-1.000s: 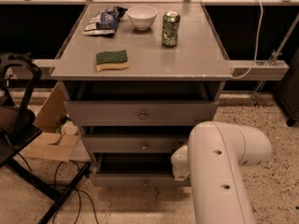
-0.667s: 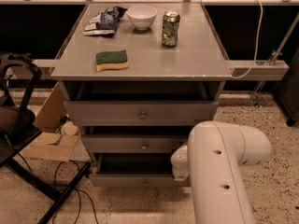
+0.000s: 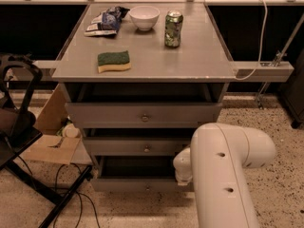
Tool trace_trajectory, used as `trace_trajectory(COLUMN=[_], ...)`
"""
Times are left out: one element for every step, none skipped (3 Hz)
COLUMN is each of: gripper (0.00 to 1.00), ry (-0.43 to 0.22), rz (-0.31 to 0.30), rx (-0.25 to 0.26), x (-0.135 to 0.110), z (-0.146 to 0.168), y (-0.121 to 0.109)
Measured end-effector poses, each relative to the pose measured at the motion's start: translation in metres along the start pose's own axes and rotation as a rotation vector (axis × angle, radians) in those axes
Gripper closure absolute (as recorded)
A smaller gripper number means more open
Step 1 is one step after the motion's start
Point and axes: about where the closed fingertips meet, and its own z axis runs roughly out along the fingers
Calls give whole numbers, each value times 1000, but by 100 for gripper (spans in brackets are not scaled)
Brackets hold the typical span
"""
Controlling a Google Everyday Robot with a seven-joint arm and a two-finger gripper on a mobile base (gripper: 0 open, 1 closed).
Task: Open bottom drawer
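Standing pulled out beneath the front edge of the desk (image 3: 199, 56), the bottom drawer (image 3: 137, 184) is seen lowest of three. The gripper (image 3: 183, 174) is placed at its right end, largely hidden by the arm (image 3: 228, 175); it is shut, but what is held, if anything, cannot be told.

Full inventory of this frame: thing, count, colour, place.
table: 1, grey, centre
sponge: 1, green on yellow, table front left
bowl: 1, white, table back
can: 1, green, right of the bowl
bag: 1, blue and white, table back left
top drawer: 1, grey, under the table
middle drawer: 1, grey, below it
bottom drawer: 1, grey, lowest, pulled out
cable: 1, white, table right edge
cardboard: 1, brown, floor left
frame: 1, black, far left
arm: 1, white, lower right, before the bottom drawer's right end
hand: partly hidden behind the arm
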Motion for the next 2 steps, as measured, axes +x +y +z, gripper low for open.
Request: trace_trajectory(gripper=[100, 100], ry=[14, 14], rz=[1, 1], rx=[-28, -28], x=[5, 2], z=[1, 0], y=[9, 8])
